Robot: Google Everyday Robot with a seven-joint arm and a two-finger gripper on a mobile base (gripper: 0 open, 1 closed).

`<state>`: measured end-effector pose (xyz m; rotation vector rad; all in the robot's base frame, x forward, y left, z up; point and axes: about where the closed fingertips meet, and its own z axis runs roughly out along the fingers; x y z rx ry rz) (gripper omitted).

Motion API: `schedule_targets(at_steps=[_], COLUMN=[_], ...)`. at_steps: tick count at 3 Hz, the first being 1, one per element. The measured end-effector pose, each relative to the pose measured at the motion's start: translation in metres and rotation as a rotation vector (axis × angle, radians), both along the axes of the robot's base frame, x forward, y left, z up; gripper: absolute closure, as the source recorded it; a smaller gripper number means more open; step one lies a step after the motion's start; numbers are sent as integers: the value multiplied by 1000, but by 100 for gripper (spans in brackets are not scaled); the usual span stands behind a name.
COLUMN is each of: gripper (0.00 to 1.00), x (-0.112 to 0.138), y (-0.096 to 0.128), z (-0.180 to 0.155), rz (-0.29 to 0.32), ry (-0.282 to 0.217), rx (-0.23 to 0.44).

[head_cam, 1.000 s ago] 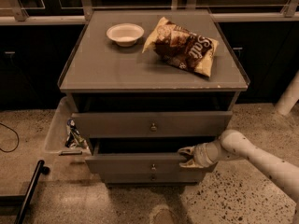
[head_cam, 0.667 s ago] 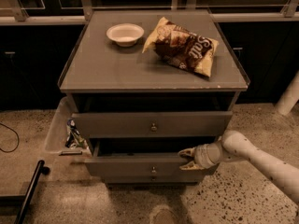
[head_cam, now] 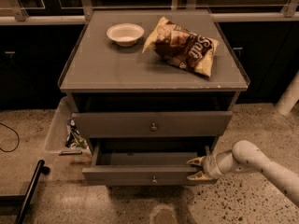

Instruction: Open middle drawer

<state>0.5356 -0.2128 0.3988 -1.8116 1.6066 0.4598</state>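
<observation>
Sitting on the table (head_cam: 107,69), the white bowl (head_cam: 125,33) and chip bag (head_cam: 183,47) have not moved. Below them, the middle drawer (head_cam: 131,175) has slid slightly further out. The gripper (head_cam: 193,169) is at its right end, jaws open astride the front panel.

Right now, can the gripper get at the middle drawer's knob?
Probably yes. The gripper is at the right end of the middle drawer front, hooked over it with open jaws. The knob sits at the centre of that same front, facing outward, with nothing in front of it.
</observation>
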Motion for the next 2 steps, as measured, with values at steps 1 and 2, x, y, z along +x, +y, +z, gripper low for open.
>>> schedule_targets(at_steps=[1, 2], gripper=[85, 100], x=[-16, -20], y=[-11, -13], z=[9, 13], rz=[-17, -21], ry=[1, -6], rx=[-18, -26])
